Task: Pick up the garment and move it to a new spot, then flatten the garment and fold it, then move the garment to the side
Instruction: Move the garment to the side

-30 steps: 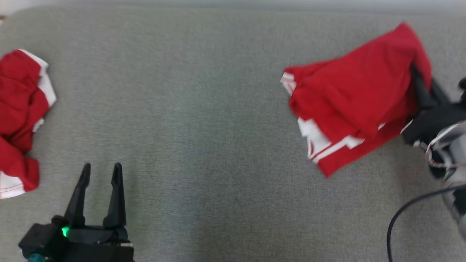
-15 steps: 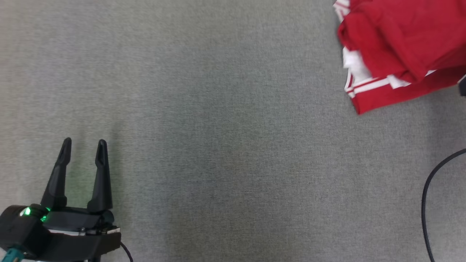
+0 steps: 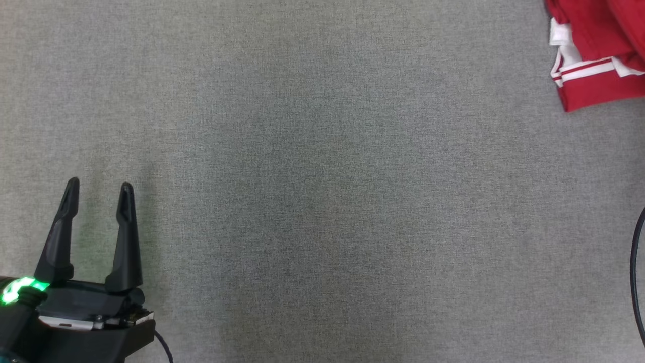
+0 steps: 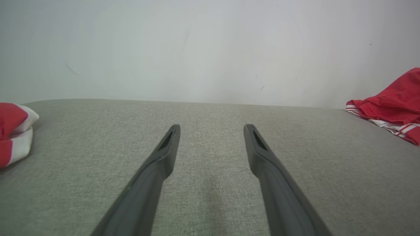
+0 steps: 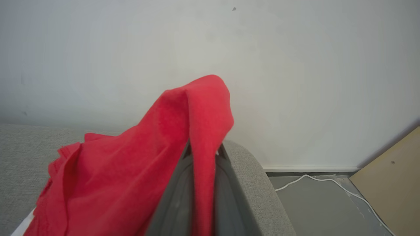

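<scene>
- While the left gripper (image 3: 99, 184) hangs low over the near-left part of the grey cushion (image 3: 322, 176), its two dark fingers are spread wide with nothing between them.
- A green light (image 3: 15, 290) glows on that gripper's body, right at the cushion's near-left edge.
- So where's the garment (image 3: 599, 50)? It's bunched up at the cushion's far-right end: red cloth with a white panel and red-and-white striped trim poking out along its lower edge.
- The right gripper (image 5: 203, 154) has its fingers pressed together on a fold of the garment. The red cloth runs up between the two fingers, and the pinched bit stands up in a peak above the cushion.
- From that peak the cloth slopes down to the cushion's far-right end, where it lies in loose folds.
- A smaller red piece (image 4: 14, 131) with white panels sits crumpled at the cushion's left end, well apart from the garment.
- There's a pale wall (image 4: 210, 49) right behind the cushion's far edge.
- Past the cushion's rounded right end you can see grey floor (image 5: 315, 203), a thin white cable (image 5: 328, 182) snaking across it, and a tan board (image 5: 390, 177).
- A black cable (image 3: 636, 282) curves over the cushion's near-right edge.
</scene>
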Controlling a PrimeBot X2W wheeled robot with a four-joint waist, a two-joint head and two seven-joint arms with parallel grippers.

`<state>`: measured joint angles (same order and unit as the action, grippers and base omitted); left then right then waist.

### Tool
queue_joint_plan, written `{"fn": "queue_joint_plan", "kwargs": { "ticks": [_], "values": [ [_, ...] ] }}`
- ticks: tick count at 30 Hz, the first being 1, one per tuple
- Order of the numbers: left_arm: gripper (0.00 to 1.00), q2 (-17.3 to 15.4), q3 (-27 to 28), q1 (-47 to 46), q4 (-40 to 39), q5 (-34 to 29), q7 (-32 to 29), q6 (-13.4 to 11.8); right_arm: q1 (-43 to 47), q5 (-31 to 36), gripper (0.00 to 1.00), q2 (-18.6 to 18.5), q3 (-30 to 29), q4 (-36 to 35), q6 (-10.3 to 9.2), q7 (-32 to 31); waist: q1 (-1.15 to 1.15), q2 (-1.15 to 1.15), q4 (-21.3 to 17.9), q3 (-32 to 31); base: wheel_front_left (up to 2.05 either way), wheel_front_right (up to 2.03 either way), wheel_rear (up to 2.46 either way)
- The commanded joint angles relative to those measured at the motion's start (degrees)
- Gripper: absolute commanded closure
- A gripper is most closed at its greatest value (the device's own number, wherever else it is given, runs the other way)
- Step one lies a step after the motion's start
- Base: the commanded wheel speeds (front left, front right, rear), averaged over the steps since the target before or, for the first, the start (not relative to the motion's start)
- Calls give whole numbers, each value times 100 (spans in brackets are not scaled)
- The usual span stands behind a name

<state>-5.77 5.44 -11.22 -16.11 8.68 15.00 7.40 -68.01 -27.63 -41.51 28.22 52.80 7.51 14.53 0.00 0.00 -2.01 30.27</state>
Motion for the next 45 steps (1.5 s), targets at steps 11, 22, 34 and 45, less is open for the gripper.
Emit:
{"fn": "queue_joint_plan", "kwargs": {
  "ticks": [11,22,34,45],
  "values": [
    [0,-26,75,53,-44,-20,22,7,-254,330,0,-31,122,245,-4,22,0,0,15,26,0,0,0],
    [0,117,107,76,129,64,22,4,-107,1151,0,219,-862,-507,-4,62,0,0,7,-285,0,0,0],
    [0,259,236,409,542,171,22,-14,1277,1033,0,1316,-1797,-2202,-4,64,0,0,-106,-1135,0,0,0],
    [0,286,176,575,774,304,22,-175,2721,1155,0,2214,-1978,-3007,-4,64,0,0,-121,-1637,0,0,0]
  ]
}}
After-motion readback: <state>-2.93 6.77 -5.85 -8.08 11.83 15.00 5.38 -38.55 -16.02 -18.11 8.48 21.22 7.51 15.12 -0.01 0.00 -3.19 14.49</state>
